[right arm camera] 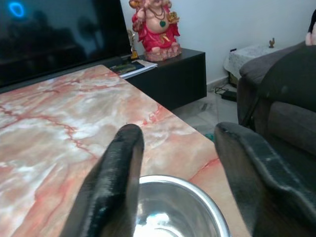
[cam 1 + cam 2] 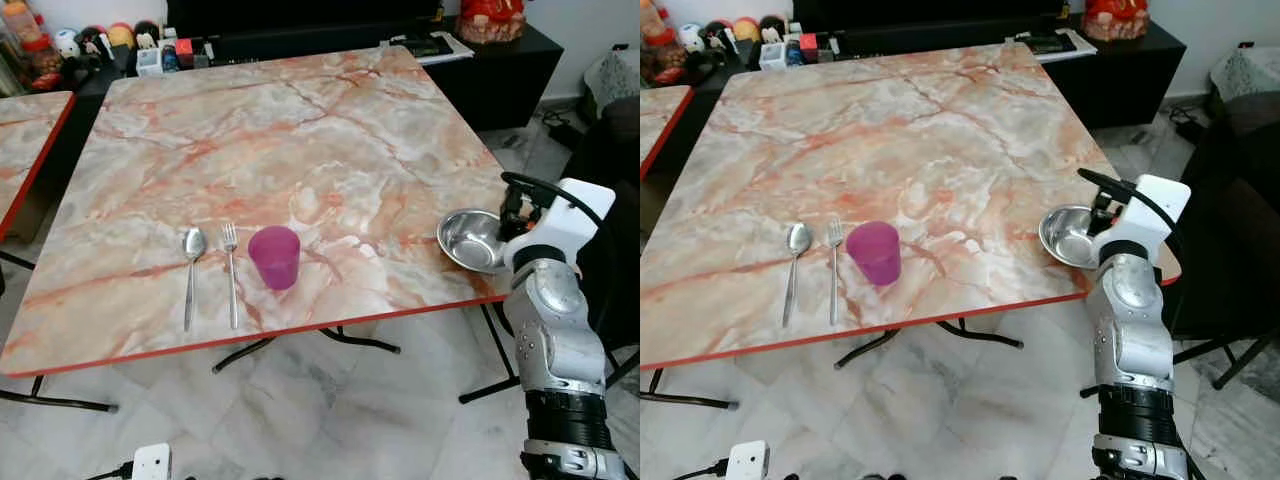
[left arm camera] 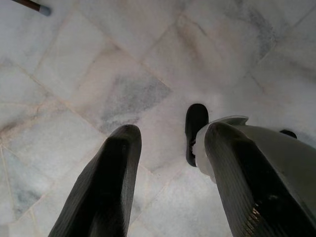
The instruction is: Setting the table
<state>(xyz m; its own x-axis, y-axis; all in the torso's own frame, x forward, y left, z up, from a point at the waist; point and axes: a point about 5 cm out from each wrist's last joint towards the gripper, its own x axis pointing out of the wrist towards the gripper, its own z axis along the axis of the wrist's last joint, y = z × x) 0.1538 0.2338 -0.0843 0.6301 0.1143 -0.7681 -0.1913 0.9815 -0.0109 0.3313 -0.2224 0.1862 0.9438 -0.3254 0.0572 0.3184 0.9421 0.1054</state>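
Your right gripper [image 1: 173, 182] sits at the right edge of the marble table [image 2: 300, 130], fingers spread wide. In the right wrist view, the left-hand finger overlaps the rim of the steel bowl [image 2: 470, 240], and you cannot tell whether its pad actually touches the metal; the right-hand finger's pad does not touch it. The bowl rests on the tabletop near the table's front right corner, close to the red edge trim.

Your left gripper [image 3: 170, 182] hangs beside the body over the pale floor tiles [image 3: 98, 74], fingers well apart, holding nothing.

Taking the bowl as your landmark: well to its left, near the table's front edge, stands a pink cup [image 2: 274, 256], upright. Just left of the cup lies a fork [image 2: 231, 272], and just left of that a spoon [image 2: 191, 270], both lying parallel with handles toward you.

Beyond the bowl, past the table's far right corner, you see a black cabinet [image 1: 177, 74] with a red figurine [image 1: 157, 29] on top and some papers [image 1: 131, 67] beside it. A dark screen [image 1: 54, 34] stands behind the far edge. To the bowl's right sits a dark sofa [image 1: 281, 98].
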